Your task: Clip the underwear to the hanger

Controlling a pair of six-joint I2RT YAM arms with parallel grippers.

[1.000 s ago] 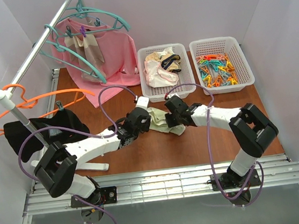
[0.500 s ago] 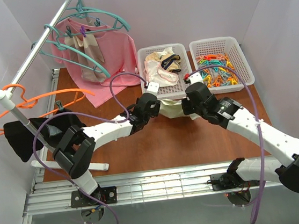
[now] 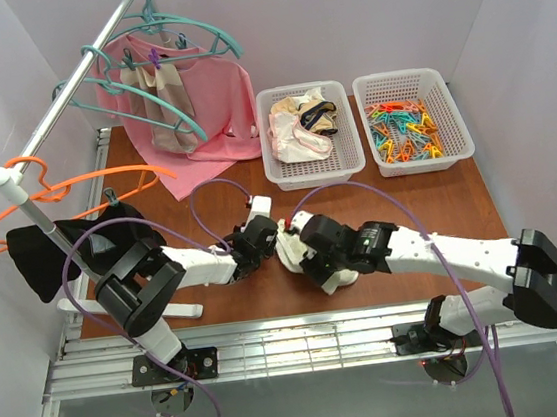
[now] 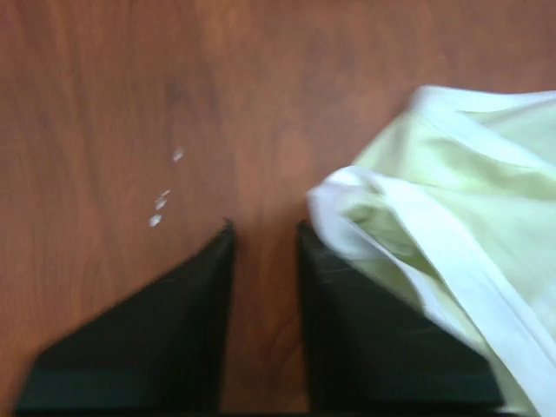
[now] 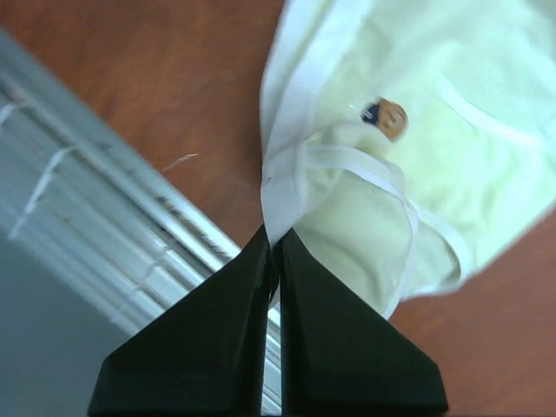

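The underwear (image 3: 342, 279) is a pale cream-yellow bundle with white edging, low over the brown table between the two grippers. My right gripper (image 3: 315, 260) is shut on its white edge band (image 5: 282, 187), and the rest of the fabric (image 5: 417, 130) hangs beyond the fingertips. My left gripper (image 3: 272, 241) stands just left of it, a little open, with only bare wood between its fingers (image 4: 195, 304). A fold of the underwear (image 4: 452, 174) lies behind the left gripper's right finger. The teal-green hanger (image 3: 200, 28) hangs on the rail at the back left, far from both grippers.
A white basket (image 3: 264, 140) of other garments and a white basket (image 3: 453, 108) of coloured pegs stand at the back. A pink cloth (image 3: 216, 105), an orange hanger (image 3: 85, 185) and a black garment (image 3: 32, 252) hang on the rack. The metal table edge (image 5: 87, 217) lies close below the right gripper.
Both arms have drawn back from the baskets toward the near edge. The right gripper brought the underwear along. The left gripper has opened and no longer holds the fabric.
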